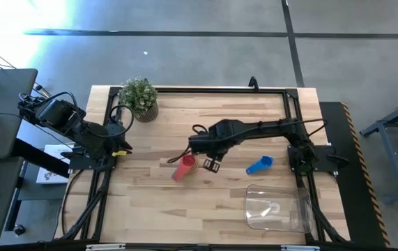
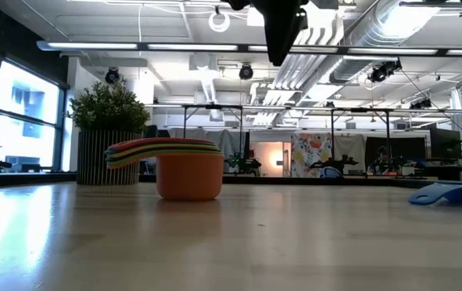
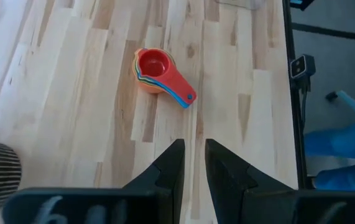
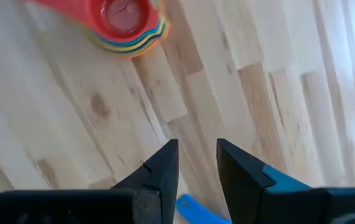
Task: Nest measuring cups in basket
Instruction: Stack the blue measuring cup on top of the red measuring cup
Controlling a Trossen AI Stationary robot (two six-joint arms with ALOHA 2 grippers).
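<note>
My right gripper (image 1: pixel 211 165) hangs above the table's middle, just right of the nested stack of measuring cups (image 1: pixel 183 167), fingers narrowly parted and holding nothing; the stack, red cup on top, rests on the wooden table (image 1: pixel 157 202); a lone blue measuring cup (image 1: pixel 259 165) lies farther right; the clear basket (image 1: pixel 277 208) sits at the near right corner; my left gripper (image 3: pixel 194 163) waits at the left edge, also narrowly parted; a potted plant (image 1: pixel 139 98) stands at the far left.
</note>
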